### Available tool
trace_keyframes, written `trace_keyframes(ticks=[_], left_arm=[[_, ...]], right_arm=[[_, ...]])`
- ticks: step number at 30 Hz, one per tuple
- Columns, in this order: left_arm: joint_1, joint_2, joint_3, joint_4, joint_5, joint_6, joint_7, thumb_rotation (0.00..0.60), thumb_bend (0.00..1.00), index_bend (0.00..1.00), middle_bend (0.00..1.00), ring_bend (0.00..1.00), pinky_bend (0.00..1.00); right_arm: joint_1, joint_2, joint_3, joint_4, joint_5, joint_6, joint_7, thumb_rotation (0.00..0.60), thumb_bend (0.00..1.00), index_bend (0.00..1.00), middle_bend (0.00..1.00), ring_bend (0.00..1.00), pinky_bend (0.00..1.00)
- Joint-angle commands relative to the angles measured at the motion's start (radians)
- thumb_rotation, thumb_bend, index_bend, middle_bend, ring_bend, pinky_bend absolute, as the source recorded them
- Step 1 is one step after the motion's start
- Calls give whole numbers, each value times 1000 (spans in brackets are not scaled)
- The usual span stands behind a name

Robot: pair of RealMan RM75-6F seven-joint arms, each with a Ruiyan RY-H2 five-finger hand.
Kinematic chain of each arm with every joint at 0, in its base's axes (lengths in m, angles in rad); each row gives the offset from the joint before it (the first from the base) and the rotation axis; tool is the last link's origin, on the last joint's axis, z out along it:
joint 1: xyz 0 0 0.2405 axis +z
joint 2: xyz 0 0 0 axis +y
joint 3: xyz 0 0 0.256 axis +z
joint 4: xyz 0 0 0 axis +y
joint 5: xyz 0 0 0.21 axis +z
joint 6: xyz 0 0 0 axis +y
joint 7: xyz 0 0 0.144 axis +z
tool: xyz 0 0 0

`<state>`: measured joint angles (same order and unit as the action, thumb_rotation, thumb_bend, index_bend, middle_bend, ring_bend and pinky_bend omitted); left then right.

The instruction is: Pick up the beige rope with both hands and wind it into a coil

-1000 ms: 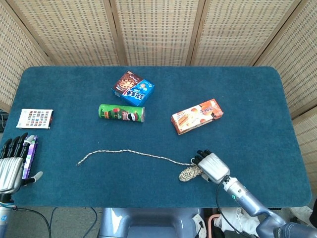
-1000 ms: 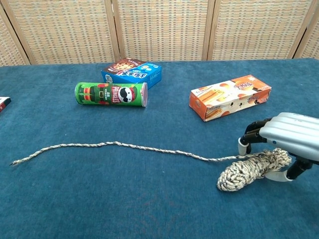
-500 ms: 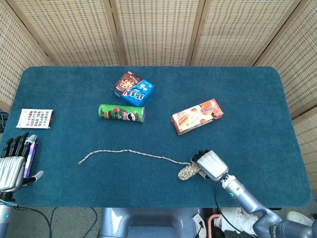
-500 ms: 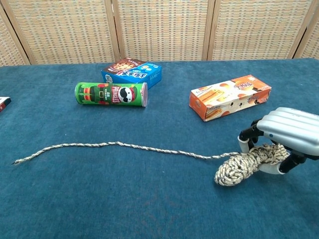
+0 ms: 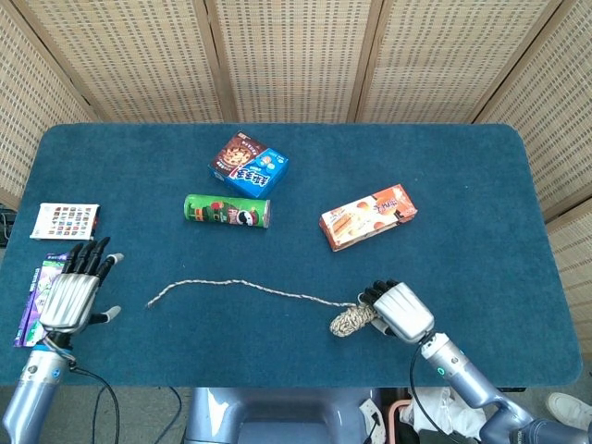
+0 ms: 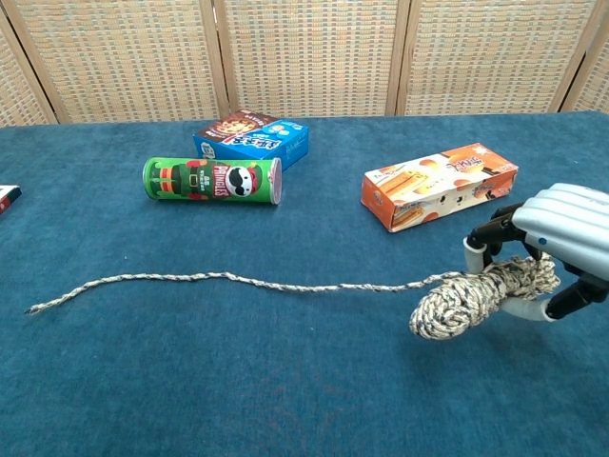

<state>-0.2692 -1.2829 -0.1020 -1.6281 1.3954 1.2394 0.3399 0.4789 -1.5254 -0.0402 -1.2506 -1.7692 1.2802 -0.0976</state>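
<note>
Gripping coiled end of beige rope [image 6: 476, 297] in right hand [image 6: 557, 243]; tail running leftward toward left hand [image 5: 70, 294], fingers spread, holding nothing.

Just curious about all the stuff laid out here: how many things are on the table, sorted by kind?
Boxes: 2 (blue, orange)
Cans: 1 (green)
Ropes: 1 (beige)
Flat packs at the left edge: 2 (white card, purple)
Total: 6
</note>
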Motion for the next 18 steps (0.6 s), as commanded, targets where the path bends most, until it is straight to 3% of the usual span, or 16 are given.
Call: trace_keyframes(ticks=[1, 7, 18], left_arm=[[-105, -85, -36, 41, -87, -122, 93, 600, 121, 318, 0, 0, 0], [-163, -206, -75, 128, -157, -139, 126, 600, 161, 372, 0, 0, 0], [-233, -310, -88, 218, -281, -201, 180, 600, 265, 453, 0, 0, 0]], right_arm=[[-3, 0, -1, -2, 4, 3, 1, 600, 432, 580, 603, 406, 567], [-7, -8, -5, 11, 3, 17, 19, 600, 432, 584, 608, 406, 567], [-8, -4, -5, 9, -1, 38, 29, 600, 432, 587, 611, 406, 567]])
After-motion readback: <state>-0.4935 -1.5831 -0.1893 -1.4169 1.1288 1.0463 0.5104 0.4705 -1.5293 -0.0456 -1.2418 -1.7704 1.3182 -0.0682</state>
